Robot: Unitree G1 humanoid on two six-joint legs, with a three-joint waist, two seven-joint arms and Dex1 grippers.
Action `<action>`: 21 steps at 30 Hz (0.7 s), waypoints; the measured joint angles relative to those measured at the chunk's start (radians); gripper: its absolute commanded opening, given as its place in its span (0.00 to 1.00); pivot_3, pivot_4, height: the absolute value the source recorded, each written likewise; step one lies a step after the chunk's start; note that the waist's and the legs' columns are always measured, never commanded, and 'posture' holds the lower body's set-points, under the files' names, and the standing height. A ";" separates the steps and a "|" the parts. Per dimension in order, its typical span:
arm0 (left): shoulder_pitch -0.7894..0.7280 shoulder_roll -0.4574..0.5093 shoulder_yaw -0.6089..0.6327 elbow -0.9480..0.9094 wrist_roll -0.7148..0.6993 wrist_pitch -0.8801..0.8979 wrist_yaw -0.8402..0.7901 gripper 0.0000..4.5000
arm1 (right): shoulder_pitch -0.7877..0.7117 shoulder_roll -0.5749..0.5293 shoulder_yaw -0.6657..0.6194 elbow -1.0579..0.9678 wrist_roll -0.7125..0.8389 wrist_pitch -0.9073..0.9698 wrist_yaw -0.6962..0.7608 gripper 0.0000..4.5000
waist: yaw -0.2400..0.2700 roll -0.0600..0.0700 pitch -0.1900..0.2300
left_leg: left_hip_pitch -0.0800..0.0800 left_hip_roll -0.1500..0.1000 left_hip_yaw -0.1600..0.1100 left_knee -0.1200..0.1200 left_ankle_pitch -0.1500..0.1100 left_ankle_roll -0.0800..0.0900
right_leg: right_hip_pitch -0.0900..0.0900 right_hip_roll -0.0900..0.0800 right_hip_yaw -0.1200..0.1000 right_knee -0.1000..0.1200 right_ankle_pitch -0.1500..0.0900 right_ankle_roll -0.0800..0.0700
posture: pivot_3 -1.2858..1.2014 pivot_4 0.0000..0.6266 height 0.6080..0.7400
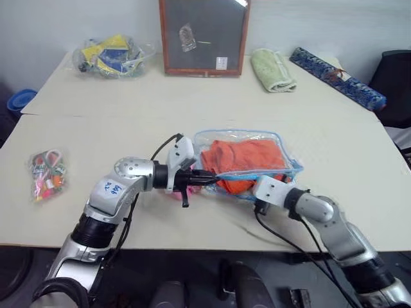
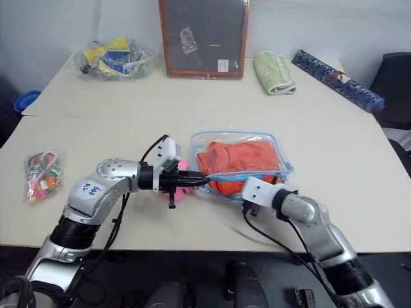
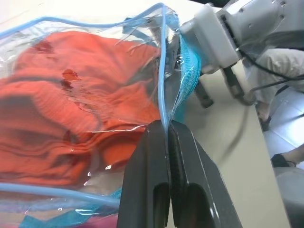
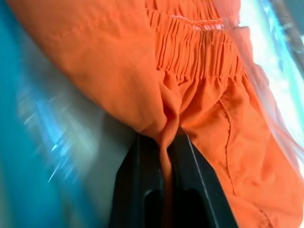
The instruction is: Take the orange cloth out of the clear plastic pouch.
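Progress check: roughly halfway I'd say, both grips look set but the actual pull-out hasn't happened. On the table [image 1: 96, 138] the clear plastic pouch [image 1: 273, 140] lies flat near the front edge, and the orange cloth [image 1: 244, 157] is mostly inside it, only its near edge bunched at the open side facing the robot.

Left gripper [image 3: 167, 127] is clamped tight on the pouch's blue-trimmed edge at the opening, pinning it. Right gripper [image 4: 165, 140] comes in from the near right and has its fingers pinched on a fold of the cloth, right at the mouth.

So what's left, as I read it, is dragging the cloth clear while the left one holds the pouch back.
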 measured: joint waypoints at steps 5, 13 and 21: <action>-0.053 -0.031 -0.011 0.139 0.078 -0.088 0.028 0.00 | 0.134 -0.103 -0.022 -0.155 0.123 -0.053 0.160 0.01 | -0.005 0.000 0.000 | -0.001 0.000 0.001 0.000 0.000 0.000 | 0.000 0.000 0.000 0.000 0.000 0.000 | 0.52 0.24 1.00; -0.164 -0.083 0.010 0.373 0.160 -0.201 0.117 0.00 | 0.348 -0.310 -0.105 -0.271 0.162 -0.153 0.325 0.01 | -0.001 -0.001 0.001 | 0.000 -0.001 0.001 0.000 -0.001 0.001 | 0.000 0.000 -0.001 0.000 0.000 0.000 | 0.52 0.24 1.00; -0.194 -0.049 0.045 0.437 0.212 -0.262 0.139 0.00 | 0.464 -0.323 -0.193 -0.212 0.089 -0.255 0.294 0.01 | -0.004 -0.001 0.001 | 0.000 0.000 0.004 0.000 0.000 0.001 | 0.000 -0.001 0.001 0.001 0.000 0.001 | 0.52 0.24 1.00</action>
